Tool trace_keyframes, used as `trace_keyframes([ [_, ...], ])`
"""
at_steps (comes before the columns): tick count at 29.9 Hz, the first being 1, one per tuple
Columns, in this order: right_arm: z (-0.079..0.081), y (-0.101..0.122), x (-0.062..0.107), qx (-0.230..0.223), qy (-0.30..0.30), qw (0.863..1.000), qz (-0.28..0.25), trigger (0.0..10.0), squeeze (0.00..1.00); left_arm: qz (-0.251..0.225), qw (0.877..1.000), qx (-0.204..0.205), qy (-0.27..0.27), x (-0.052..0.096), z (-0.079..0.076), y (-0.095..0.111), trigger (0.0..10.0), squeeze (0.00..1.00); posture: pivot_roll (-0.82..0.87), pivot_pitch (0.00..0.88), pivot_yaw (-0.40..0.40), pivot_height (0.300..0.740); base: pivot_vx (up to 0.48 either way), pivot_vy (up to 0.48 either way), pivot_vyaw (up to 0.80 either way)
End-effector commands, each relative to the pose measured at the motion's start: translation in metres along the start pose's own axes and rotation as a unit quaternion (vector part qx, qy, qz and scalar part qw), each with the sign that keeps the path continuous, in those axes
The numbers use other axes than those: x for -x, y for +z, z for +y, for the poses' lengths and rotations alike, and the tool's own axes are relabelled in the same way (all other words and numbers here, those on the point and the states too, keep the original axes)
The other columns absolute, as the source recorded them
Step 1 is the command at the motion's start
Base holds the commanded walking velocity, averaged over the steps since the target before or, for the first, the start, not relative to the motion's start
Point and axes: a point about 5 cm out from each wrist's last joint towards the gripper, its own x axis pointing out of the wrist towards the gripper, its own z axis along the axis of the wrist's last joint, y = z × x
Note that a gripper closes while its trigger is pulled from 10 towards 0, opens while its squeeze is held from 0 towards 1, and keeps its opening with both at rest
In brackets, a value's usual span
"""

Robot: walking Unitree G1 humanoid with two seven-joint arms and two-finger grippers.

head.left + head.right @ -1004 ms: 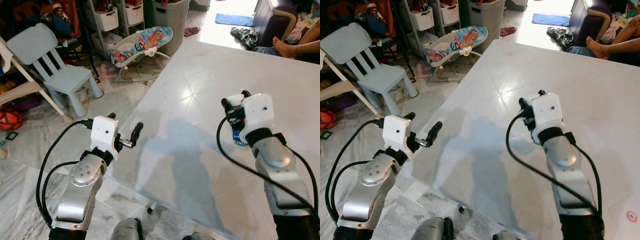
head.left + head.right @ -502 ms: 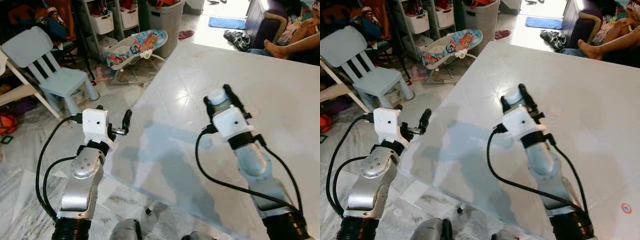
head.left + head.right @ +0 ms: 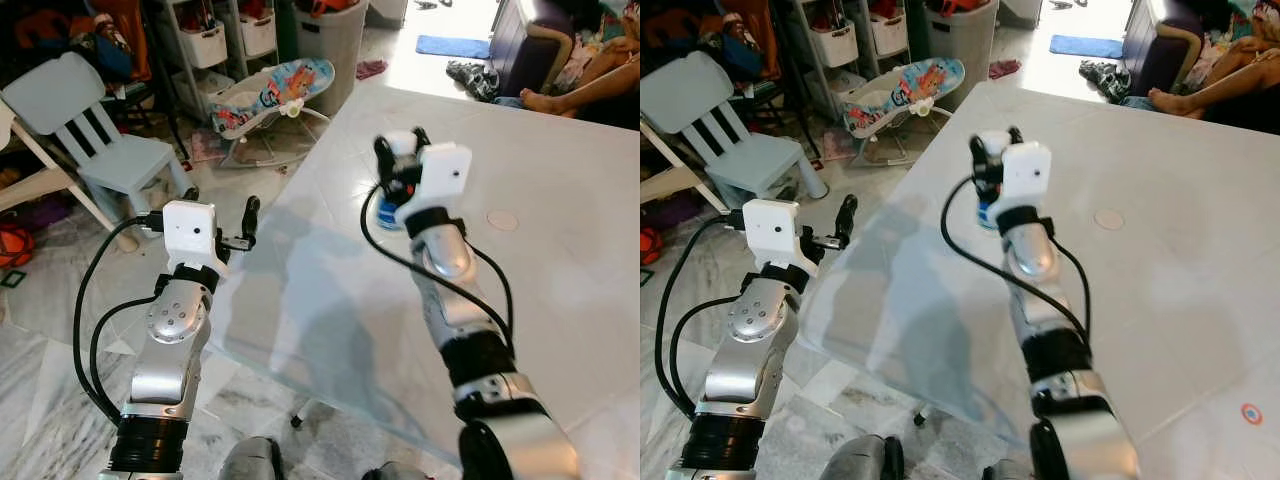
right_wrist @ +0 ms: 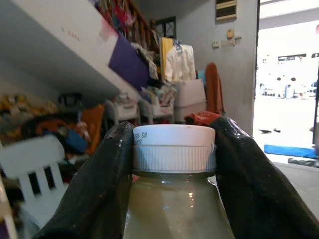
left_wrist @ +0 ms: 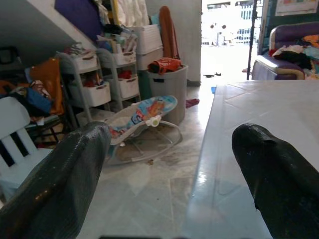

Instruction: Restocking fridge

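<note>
The right gripper (image 3: 398, 160), fingers clamped on the white-capped bottle of pale drink (image 4: 174, 199), has swung toward ten o'clock, carrying it fridgeward, I judge; the left gripper (image 5: 174, 164) hangs open.

My two silver arms, black-fingered and cabled

Each arm is brushed-silver metal in rounded segments with black collars at the joints. White boxy camera housings cap both wrists. Black cables loop beside each forearm. My left gripper (image 3: 246, 222) and right gripper (image 3: 398, 152) carry long, matte-black fingers (image 5: 60, 184) with a textured surface.
</note>
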Motion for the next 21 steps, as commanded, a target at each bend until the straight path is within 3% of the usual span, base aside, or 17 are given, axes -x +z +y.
trace_keyframes([
  [1,-0.001,0.006,-0.005,-0.01,-0.005,1.0,-0.02,10.0,0.0,-0.002,1.0,-0.008,0.002,0.001,0.003,0.0,10.0,0.0,0.1,0.0,0.041,0.74,0.0,0.0,0.0],
  [4,0.008,-0.002,0.002,-0.021,0.037,0.999,-0.02,10.0,0.0,-0.006,1.0,-0.007,0.003,0.002,0.003,0.001,10.0,0.0,0.1,0.0,0.043,0.74,0.0,0.0,0.0],
  [7,0.011,-0.014,0.018,0.021,0.083,0.996,-0.015,10.0,0.0,-0.006,1.0,-0.006,0.004,0.002,0.004,0.001,10.0,0.0,0.1,0.0,0.045,0.74,0.0,0.0,0.0],
  [15,-0.009,-0.03,0.051,0.068,0.085,0.994,0.011,10.0,0.0,-0.008,1.0,-0.001,0.008,0.001,0.005,0.001,10.0,0.0,0.09,0.0,0.045,0.74,0.0,0.0,0.0],
  [21,-0.016,-0.032,0.061,0.084,0.088,0.992,0.011,10.0,0.0,-0.01,1.0,0.0,0.011,0.001,0.006,0.001,10.0,0.0,0.09,0.0,0.043,0.74,0.0,0.0,0.0],
])
